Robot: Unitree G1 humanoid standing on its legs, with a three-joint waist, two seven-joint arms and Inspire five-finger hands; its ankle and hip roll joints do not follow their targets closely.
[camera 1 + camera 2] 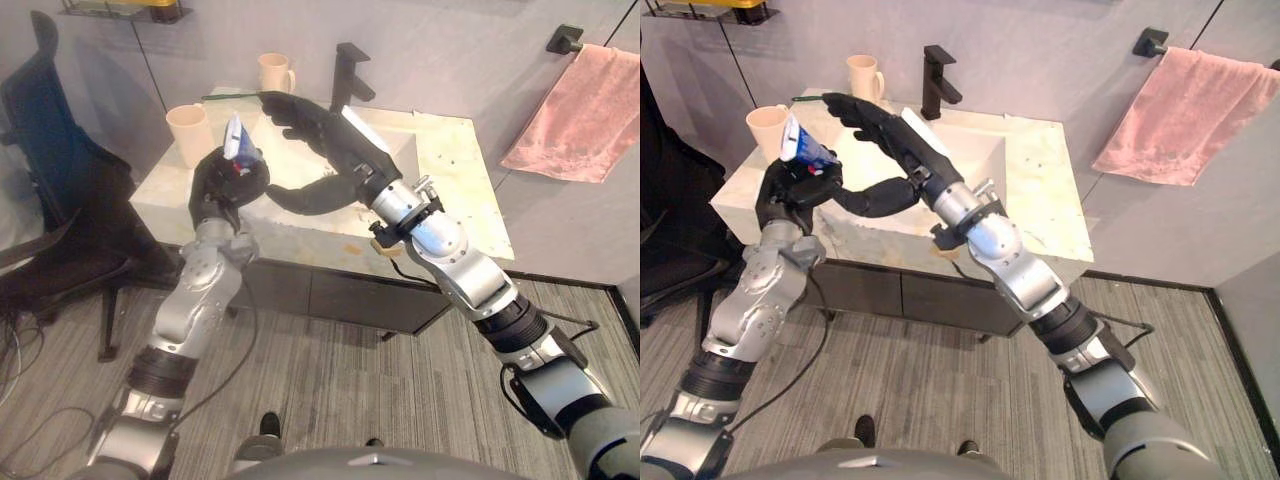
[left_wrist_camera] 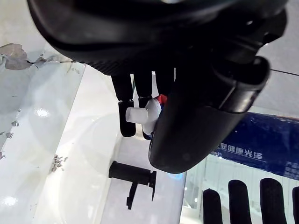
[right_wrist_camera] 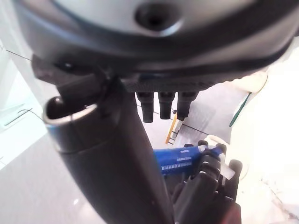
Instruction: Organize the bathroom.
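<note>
1. Toothpaste tube point(image 1: 800, 143): one, gripped upright in the left hand point(image 1: 790, 195), above the surface point(image 1: 1040, 190) edge left of the basin point(image 1: 970, 150)
2. Cups: two, one point(image 1: 766, 125) just behind the tube, one point(image 1: 864, 76) near the faucet point(image 1: 937, 80)
3. Right hand point(image 1: 865, 115), fingers straight, reaches over the basin's left rim

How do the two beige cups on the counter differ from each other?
The near cup stands at the counter's left edge, close behind the left robot hand and its toothpaste tube; the far cup stands at the back by the wall, left of the black faucet. The far cup shows a handle; the near cup shows none. Both stand upright.
</note>
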